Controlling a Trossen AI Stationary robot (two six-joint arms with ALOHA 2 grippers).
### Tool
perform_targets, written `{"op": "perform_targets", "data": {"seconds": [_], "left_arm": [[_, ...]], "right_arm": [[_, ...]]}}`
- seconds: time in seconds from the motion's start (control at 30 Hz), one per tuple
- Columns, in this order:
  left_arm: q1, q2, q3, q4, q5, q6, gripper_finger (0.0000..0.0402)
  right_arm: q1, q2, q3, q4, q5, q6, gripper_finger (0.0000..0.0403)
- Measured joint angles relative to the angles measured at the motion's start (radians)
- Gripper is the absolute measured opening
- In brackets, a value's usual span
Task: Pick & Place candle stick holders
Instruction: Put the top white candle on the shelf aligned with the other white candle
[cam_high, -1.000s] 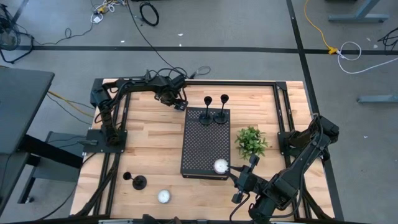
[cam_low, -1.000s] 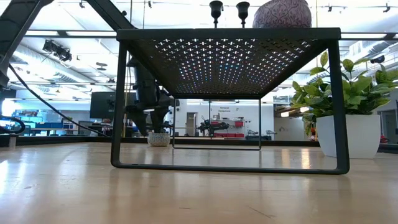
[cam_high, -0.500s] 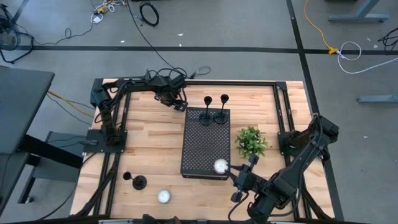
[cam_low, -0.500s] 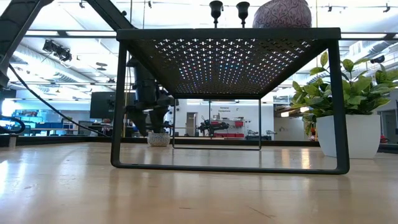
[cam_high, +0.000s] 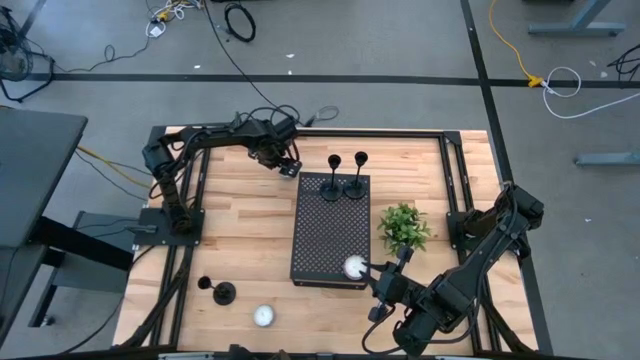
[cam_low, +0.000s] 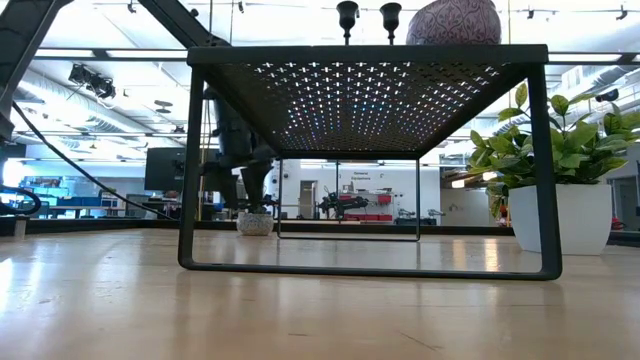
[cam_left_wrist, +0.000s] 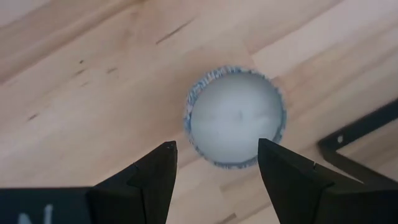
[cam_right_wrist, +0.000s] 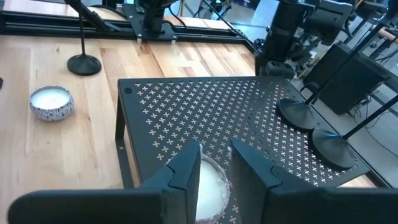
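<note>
1. Landmark is the black perforated stand (cam_high: 331, 230) at table centre. Two candle stick holders (cam_high: 345, 175) stand upright side by side on its far end, bases on the mesh; they look already placed.
2. The third holder (cam_high: 222, 291) is on the wooden table (cam_high: 240, 215), well off the stand's near-left corner and upright. Likely the one left to move.
3. Left gripper (cam_left_wrist: 214, 163) hangs off the stand's far-left corner, fingers spread wide over a small candle cup (cam_left_wrist: 235, 117) and not touching it. Reads as lined up for a grasp, but that's a candle, not a holder.
4. Right gripper (cam_right_wrist: 214, 163) sits at the stand's near-right corner, fingers apart with a second candle cup (cam_high: 353, 266) between them on the mesh. Can't tell whether they're in contact.
5. Another candle cup (cam_high: 262, 316) lies on the table near the stand's near-left corner; potted plant (cam_high: 404, 227) is just right of the stand.
6. Surface: pale butcher-block wood in a black frame. Room: grey floor with taped lines and loose cables; the low view shows an open lab hall behind.
</note>
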Motion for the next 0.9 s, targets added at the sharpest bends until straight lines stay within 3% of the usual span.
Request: {"op": "perform_targets", "data": {"seconds": [0.9], "left_arm": [[-0.014,0.029,-0.010,0.019,-0.030,-0.003,0.0224]], "right_arm": [[0.000,0.000,0.000,0.022,-0.025,-0.006,0.0086]]}}
